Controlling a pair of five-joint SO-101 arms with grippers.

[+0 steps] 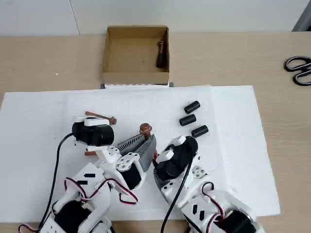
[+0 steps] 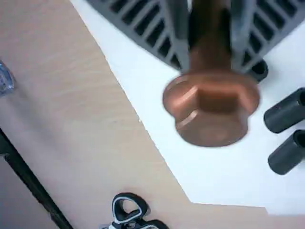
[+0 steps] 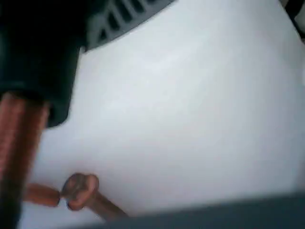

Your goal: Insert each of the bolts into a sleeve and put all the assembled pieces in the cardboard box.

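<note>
White paper (image 1: 233, 145) covers the wooden worktop (image 1: 48, 58). My left tool (image 2: 211, 62) is clamped on a copper flanged bolt (image 2: 209, 107). What looks like a black cylindrical sleeve (image 3: 43, 62) sits over its thread at the right tool (image 1: 156, 162), whose grip I cannot tell. Next I'd seat the sleeve fully, then carry the piece to the brown cardboard box (image 1: 105, 53).

Fixed overhead view, two close wrist views, sharing white sheet (image 1: 243, 145)

Bright, even overhead light throws only faint, soft shadows on the white sheet (image 1: 233, 145).
</note>
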